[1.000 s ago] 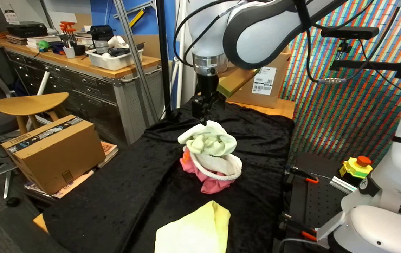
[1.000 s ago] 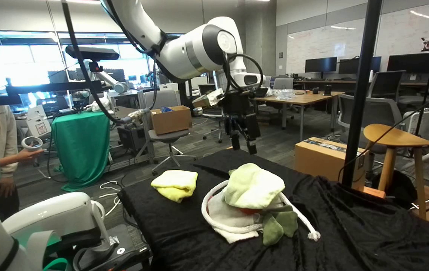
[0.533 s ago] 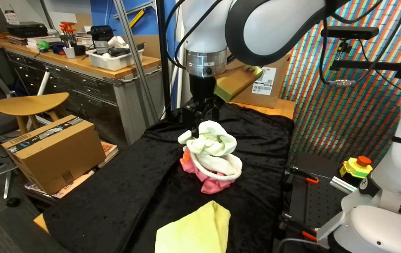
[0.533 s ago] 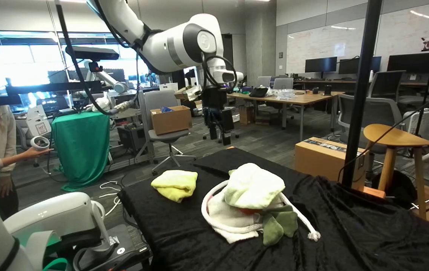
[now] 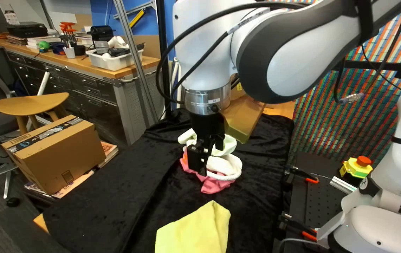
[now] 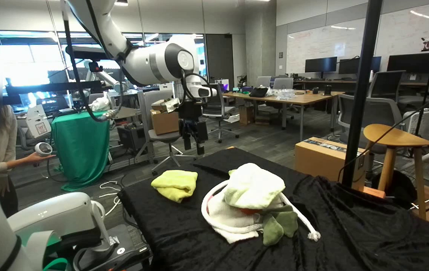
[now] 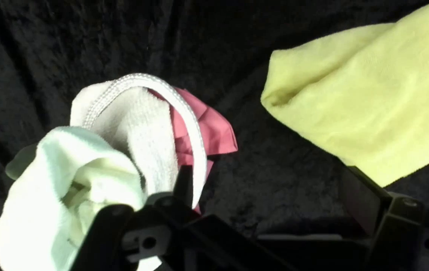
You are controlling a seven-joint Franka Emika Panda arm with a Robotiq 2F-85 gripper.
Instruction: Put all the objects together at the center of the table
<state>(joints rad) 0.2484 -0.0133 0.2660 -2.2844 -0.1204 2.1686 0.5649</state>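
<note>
A yellow cloth (image 5: 193, 232) lies folded on the black-covered table, apart from a pile; it also shows in an exterior view (image 6: 175, 185) and the wrist view (image 7: 368, 94). The pile holds a pale green cloth (image 6: 253, 186) on top, a white cloth (image 7: 150, 131), a white rope (image 6: 214, 224), a pink cloth (image 5: 211, 186) and dark green leaf-shaped pieces (image 6: 278, 226). My gripper (image 7: 270, 184) is open and empty above the table. In the wrist view its left finger overlaps the rope and its right finger overlaps the yellow cloth's edge. The gripper partly hides the pile in an exterior view (image 5: 209, 156).
The black velvet cover (image 5: 123, 203) lies wrinkled over the table. A black post (image 6: 361, 94) stands near the table edge. A cardboard box (image 5: 56, 154) stands beside the table. An emergency stop button (image 5: 358, 167) sits by the robot base. A person (image 6: 0, 150) stands at the side.
My open gripper has moved from the far side of the pile toward the yellow cloth, leftward in one exterior view and downward in another. The cloths and rope have not moved.
</note>
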